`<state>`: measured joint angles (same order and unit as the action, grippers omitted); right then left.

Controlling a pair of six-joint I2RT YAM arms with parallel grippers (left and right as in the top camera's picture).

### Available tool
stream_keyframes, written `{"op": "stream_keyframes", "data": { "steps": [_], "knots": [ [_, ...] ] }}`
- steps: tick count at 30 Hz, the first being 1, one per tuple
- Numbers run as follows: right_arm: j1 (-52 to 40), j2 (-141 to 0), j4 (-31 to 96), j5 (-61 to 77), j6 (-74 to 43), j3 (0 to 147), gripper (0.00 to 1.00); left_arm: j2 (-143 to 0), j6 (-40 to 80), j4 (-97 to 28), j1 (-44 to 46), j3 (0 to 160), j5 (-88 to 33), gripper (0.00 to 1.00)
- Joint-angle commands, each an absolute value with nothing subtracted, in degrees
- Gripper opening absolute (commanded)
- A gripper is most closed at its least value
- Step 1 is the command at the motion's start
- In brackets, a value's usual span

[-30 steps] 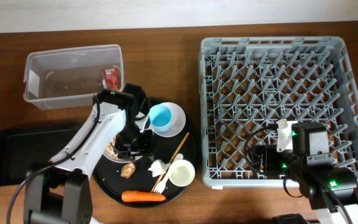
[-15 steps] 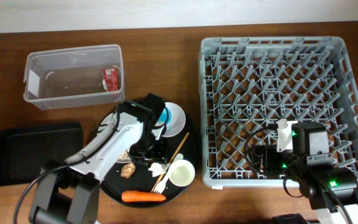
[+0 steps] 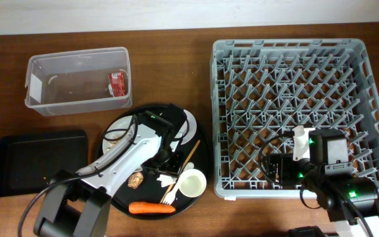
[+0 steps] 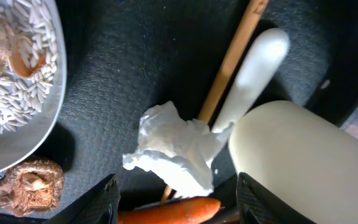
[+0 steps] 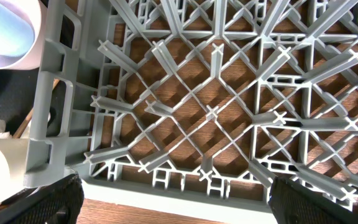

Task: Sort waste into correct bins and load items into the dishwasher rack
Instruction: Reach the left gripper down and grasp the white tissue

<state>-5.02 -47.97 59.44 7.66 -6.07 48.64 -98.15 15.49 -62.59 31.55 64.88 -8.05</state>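
In the left wrist view my open left gripper [image 4: 178,184] hovers just above the crumpled white tissue [image 4: 174,149] on the round black tray. The orange carrot [image 4: 166,211] lies under it, the small white cup [image 4: 303,162] is at the right and the brown lump [image 4: 27,186] at the left. The chopstick [image 4: 230,62] and white fork [image 4: 253,71] lie beyond the tissue. The plate [image 4: 17,81] holds beige scraps. Overhead, the left gripper [image 3: 166,160] is over the tissue [image 3: 168,176]. The red wrapper [image 3: 118,83] lies in the clear tub [image 3: 51,79]. My right gripper [image 5: 176,186] is open over the grey rack [image 5: 210,112].
The shallow black tray [image 3: 38,161] lies front left, the round black tray [image 3: 202,155] in the middle, and the dishwasher rack [image 3: 288,59] at the right. The pale bowl [image 3: 189,123] shows beside the left arm; the blue cup [image 5: 5,28] shows only in the right wrist view.
My left arm has swung from beside the bowl and blue cup towards the front right and now sits over the tissue. The right arm has not moved.
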Motion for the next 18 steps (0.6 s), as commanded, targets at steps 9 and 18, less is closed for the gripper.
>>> {"op": "stream_keyframes", "data": {
  "steps": [9, 18],
  "knots": [
    [-4.75, -48.01, 59.37, 8.21, -6.46, 49.58, 0.99, -98.54, 15.88, -60.99, 31.75, 61.73, -7.25, 0.49],
    [-4.75, -48.01, 59.40, 8.21, -6.46, 49.58, 0.99, -98.54, 15.88, -59.99, 33.98, 61.73, -7.64, 0.31]
  ]
}}
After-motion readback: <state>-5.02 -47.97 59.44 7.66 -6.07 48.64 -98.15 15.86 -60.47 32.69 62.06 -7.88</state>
